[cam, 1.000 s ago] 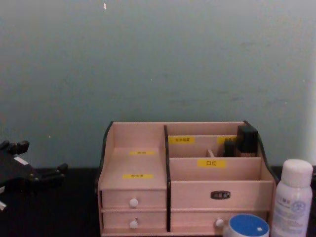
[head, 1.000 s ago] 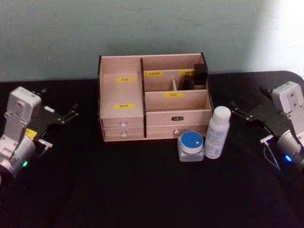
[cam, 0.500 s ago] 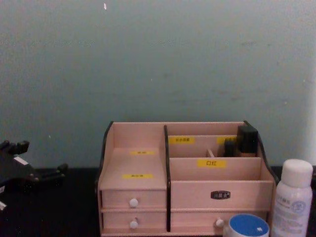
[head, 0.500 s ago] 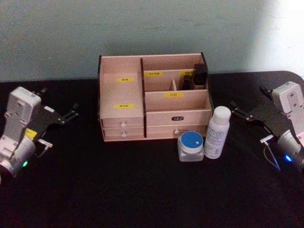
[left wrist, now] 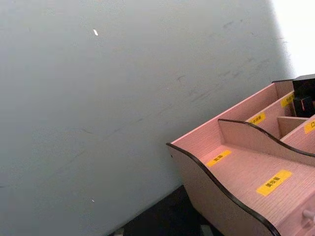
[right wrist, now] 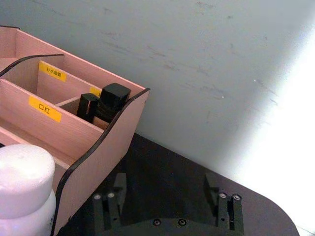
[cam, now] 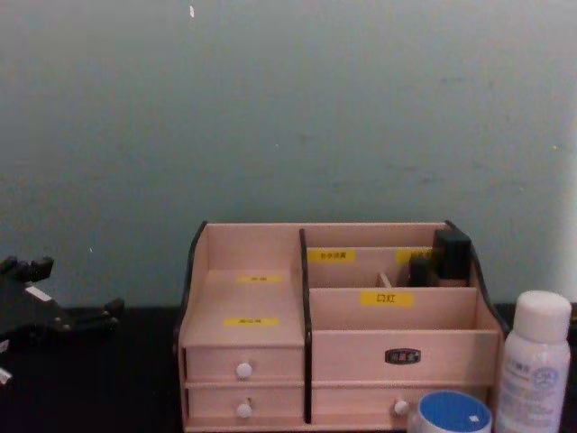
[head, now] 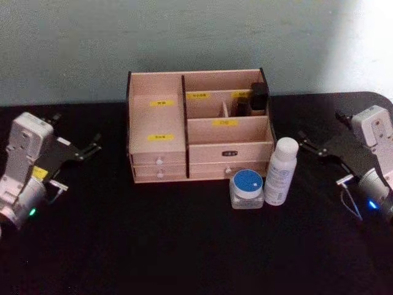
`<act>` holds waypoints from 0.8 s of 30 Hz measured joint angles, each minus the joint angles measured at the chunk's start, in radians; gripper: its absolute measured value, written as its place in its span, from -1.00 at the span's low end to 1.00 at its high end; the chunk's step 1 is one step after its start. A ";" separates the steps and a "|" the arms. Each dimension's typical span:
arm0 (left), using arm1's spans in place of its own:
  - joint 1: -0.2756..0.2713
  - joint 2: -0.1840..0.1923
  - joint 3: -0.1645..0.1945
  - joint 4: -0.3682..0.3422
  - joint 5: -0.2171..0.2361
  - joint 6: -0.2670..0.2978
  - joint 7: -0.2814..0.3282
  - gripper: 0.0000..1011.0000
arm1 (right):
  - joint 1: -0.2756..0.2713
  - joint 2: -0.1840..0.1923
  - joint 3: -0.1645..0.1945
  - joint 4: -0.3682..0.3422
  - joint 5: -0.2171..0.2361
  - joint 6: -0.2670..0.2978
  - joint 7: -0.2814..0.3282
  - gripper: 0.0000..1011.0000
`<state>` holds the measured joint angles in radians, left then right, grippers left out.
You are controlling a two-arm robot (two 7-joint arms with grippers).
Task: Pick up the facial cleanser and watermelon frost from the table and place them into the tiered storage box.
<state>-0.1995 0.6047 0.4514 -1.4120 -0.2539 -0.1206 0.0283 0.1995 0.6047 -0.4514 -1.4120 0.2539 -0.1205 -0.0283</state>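
Nothing had been picked up yet. The left gripper [head: 92,146] hung out to the left of the tiered storage box [head: 156,117], fingers apart and empty; the right gripper [head: 304,144] hung to the box's right, its fingers [right wrist: 106,204] likewise spread around nothing.

The white bottle [head: 281,171], which I took for the facial cleanser, stood upright just in front of the box's right corner; the blue-lidded jar [head: 247,189], likely the watermelon frost, sat just beside it on its left.

I judged the right arm the nearer, so I would bring it in level at the bottle's mid-body from the open right side; keep the far finger clear of the jar; close squarely so the tall bottle could not tip; and lift straight before crossing the box's wall. Two dark items [head: 258,95] occupied the rear right compartment, so I would aim for a free one.
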 joint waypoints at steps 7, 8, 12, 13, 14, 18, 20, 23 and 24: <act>0.000 0.000 0.000 0.000 0.000 0.000 0.000 0.98 | 0.000 0.000 0.000 0.000 0.000 0.000 0.000 0.98; 0.000 0.000 0.000 0.000 0.000 0.000 0.000 0.98 | 0.000 0.000 0.000 0.000 0.000 0.000 0.000 0.98; 0.000 0.000 0.000 0.000 0.000 0.000 0.000 0.98 | 0.000 0.000 0.000 0.000 0.000 0.000 0.000 0.98; 0.000 0.000 0.000 0.000 0.000 0.000 0.000 0.98 | 0.000 0.000 0.000 0.000 0.000 0.000 0.000 0.98; 0.000 0.000 0.000 0.000 0.000 0.000 0.000 0.98 | 0.000 0.000 0.000 0.000 0.000 0.000 0.000 0.98; 0.000 0.000 0.000 0.000 0.000 0.000 0.000 0.98 | 0.000 0.000 0.000 0.000 0.000 0.000 0.000 0.98; 0.000 0.000 0.000 0.000 0.000 0.000 0.000 0.98 | 0.000 0.000 0.000 0.000 0.000 0.000 0.000 0.98; 0.000 0.000 0.000 0.000 0.000 0.000 0.000 0.98 | 0.000 0.000 0.000 0.000 0.000 0.000 0.000 0.98; 0.000 0.000 0.000 0.000 0.000 0.000 0.000 0.98 | 0.000 0.000 0.000 0.000 0.000 0.000 0.000 0.98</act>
<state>-0.1995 0.6047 0.4514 -1.4120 -0.2539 -0.1205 0.0283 0.1995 0.6047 -0.4514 -1.4120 0.2538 -0.1205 -0.0283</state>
